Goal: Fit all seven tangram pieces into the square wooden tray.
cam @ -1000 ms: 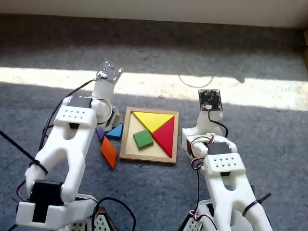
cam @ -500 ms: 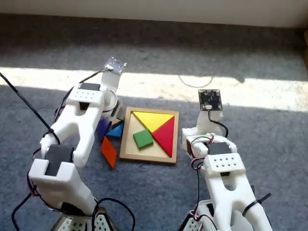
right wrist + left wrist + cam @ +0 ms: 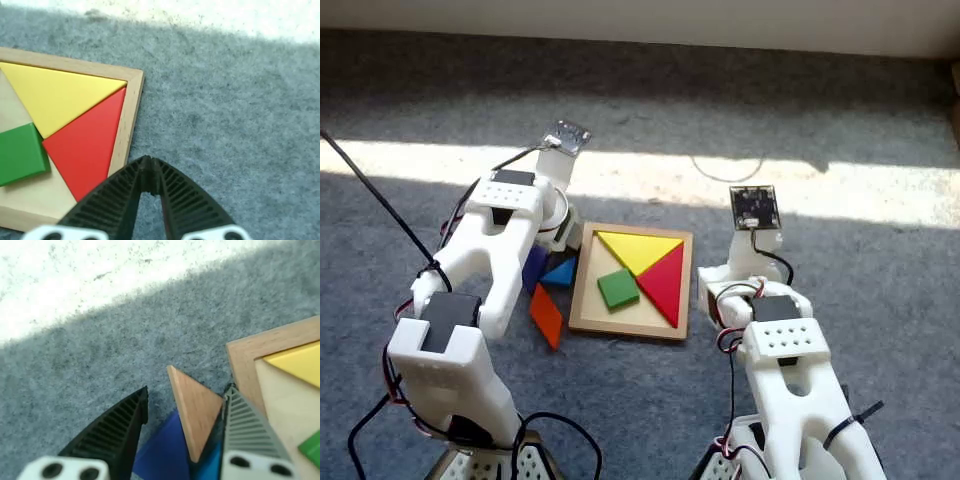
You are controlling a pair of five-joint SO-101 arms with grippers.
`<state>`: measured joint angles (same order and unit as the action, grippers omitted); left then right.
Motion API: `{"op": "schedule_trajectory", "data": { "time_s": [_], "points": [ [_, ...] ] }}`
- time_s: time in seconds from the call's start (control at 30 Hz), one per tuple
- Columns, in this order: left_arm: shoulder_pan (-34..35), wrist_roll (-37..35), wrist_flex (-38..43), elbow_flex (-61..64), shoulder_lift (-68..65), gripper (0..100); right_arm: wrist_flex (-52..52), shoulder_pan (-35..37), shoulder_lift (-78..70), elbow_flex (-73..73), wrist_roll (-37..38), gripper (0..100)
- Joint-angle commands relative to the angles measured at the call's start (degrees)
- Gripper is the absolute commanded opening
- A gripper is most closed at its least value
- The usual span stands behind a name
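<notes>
Grey carpet floor (image 3: 860,300), bright band of sunlight (image 3: 860,195) running across it from side to side, shaded carpet on both sides of the band, pale strip of wall (image 3: 720,20) along the far edge, thin cable (image 3: 725,172) looping across the sunlit part

White arms (image 3: 780,370); black right gripper (image 3: 150,167); perhaps red wires (image 3: 724,338).

Just left of the tray (image 3: 579,290) in the high view, the left arm (image 3: 500,250) covers most of the dark blue piece (image 3: 531,267). In the left wrist view, beside the tray's corner, the plain wooden triangle (image 3: 197,410) and the fingers (image 3: 117,435) of the left hand (image 3: 188,388) hide more of it. Inside the tray, the green square (image 3: 17,152) is cut by the right wrist picture's edge.
</notes>
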<state>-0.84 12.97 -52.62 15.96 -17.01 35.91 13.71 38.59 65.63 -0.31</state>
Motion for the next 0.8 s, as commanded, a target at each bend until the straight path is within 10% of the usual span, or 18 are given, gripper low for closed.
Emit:
{"op": "schedule_trajectory", "data": {
  "time_s": [0.0, 0.47, 0.77],
  "points": [
    [-1.98, 2.29, -0.79, -2.68, 0.13, 24, -1.27, -0.48, 1.98, -0.4, 0.79, 0.5],
    [-3.91, 7.56, -0.97, -2.33, 0.22, 11, -1.27, -0.48, 1.98, -0.22, 0.97, 0.5],
    [-4.18, 7.74, -17.76, -9.98, 6.9, 9, -1.27, -0.57, 1.98, -0.22, 1.05, 0.5]
  ]
}}
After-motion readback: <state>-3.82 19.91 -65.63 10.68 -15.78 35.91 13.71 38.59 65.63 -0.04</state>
